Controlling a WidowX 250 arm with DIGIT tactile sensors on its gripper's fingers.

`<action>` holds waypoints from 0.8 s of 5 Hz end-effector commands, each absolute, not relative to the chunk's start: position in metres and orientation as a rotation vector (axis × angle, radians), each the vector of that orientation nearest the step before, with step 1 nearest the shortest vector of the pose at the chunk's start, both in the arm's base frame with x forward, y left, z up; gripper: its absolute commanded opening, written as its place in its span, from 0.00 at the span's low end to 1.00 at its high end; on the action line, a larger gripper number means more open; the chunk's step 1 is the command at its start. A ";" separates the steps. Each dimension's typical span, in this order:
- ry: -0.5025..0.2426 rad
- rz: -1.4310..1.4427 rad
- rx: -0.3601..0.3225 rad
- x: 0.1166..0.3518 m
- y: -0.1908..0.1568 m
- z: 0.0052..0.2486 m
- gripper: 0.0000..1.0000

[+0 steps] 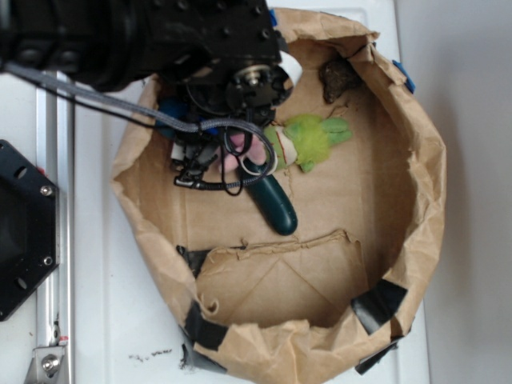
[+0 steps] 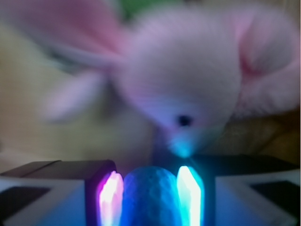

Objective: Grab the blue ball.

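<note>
Wrist view gives you the best read: the gripper [image 2: 151,195] has its two glowing fingers [image 2: 111,197] set on either side of the blue ball [image 2: 150,197], and the ball's dimpled surface fills the gap between them with no space showing on either flank. You can take that as a grasp on the ball, though whether the pads are pressing hard is not something the blur lets you confirm.

Just beyond the fingers, the pink plush [image 2: 188,80] sits very close, its face turned toward the camera. That nearness probably explains the low, straight approach: the ball lay right beside the plush, so the fingers had to straddle it without catching fur.

From the exterior view, you see the arm [image 1: 160,40] reaching down into the brown paper bag tray [image 1: 416,200], and its body hides the ball partly. A sliver of the plush shows under the cables [image 1: 216,160]. The green plush [image 1: 308,140] lies just beside the wrist, and the dark green capsule toy [image 1: 276,208] angles away below it, both clear of the fingers.

Your likely next concern is lifting straight up, so neither plush gets dragged along.
</note>
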State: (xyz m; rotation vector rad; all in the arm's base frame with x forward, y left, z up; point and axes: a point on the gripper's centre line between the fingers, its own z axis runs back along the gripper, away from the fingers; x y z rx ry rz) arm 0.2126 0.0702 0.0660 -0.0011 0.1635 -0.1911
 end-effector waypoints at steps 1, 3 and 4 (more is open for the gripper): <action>-0.009 -0.166 -0.095 0.241 0.035 0.152 0.00; -0.208 -0.162 -0.090 0.251 0.020 0.177 0.00; -0.236 -0.165 -0.102 0.251 0.018 0.181 0.00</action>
